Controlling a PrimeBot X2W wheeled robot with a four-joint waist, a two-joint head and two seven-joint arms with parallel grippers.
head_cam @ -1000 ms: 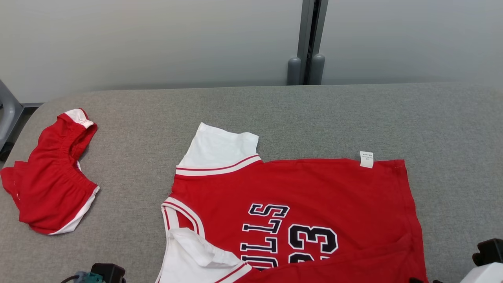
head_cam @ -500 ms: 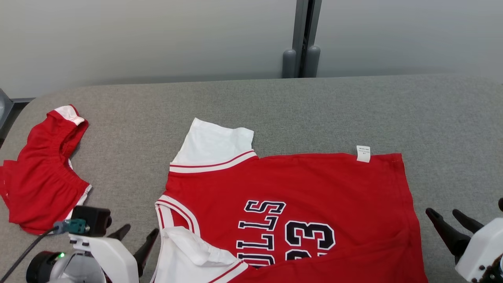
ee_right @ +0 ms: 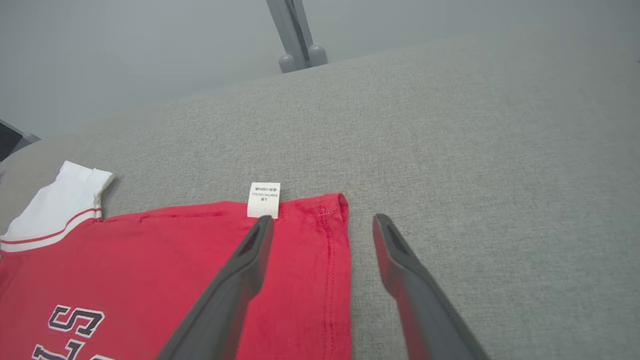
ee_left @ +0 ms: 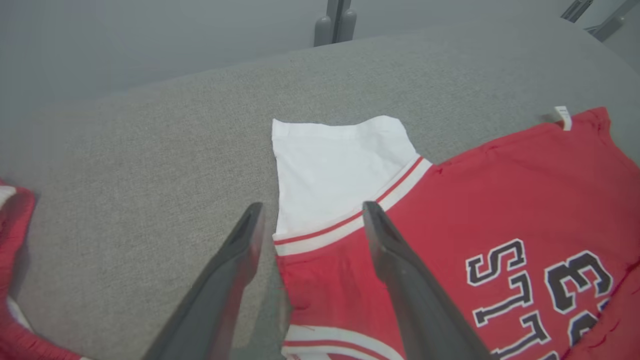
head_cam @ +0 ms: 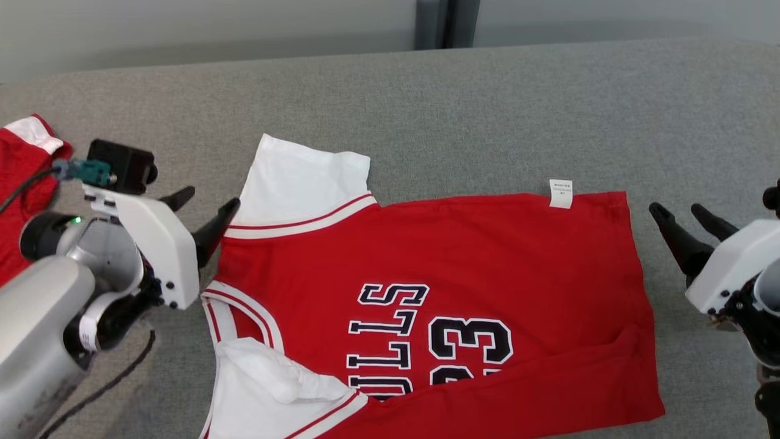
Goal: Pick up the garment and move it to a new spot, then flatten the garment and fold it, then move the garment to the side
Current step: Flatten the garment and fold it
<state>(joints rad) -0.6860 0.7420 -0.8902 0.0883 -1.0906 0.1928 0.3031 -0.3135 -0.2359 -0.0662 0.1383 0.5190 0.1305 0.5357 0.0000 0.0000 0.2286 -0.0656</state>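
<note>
From the head view, the jersey [head_cam: 426, 292] lies face up in the middle of the grey table [head_cam: 487, 91], spread out mostly flat and not yet folded. Its far white sleeve [head_cam: 304, 177] is smooth, while the near sleeve [head_cam: 268, 390] is rumpled and a crease runs along the near edge. I judge the flattening nearly done, with the fold and the move to the side still left. The left gripper [head_cam: 210, 199] hovers at the collar end and the right gripper [head_cam: 676, 208] just off the hem, both with jaws spread and empty. I count one jersey, two sleeves, one label [head_cam: 560, 193], one pair of red shorts [head_cam: 24, 171] at the far left, and two grippers.

In the left wrist view, the spread fingers [ee_left: 240, 250] straddle the sleeve's striped seam without pinching it.

In the right wrist view, the open fingers [ee_right: 400, 270] straddle the hem corner beside the label, and nothing is held.
</note>
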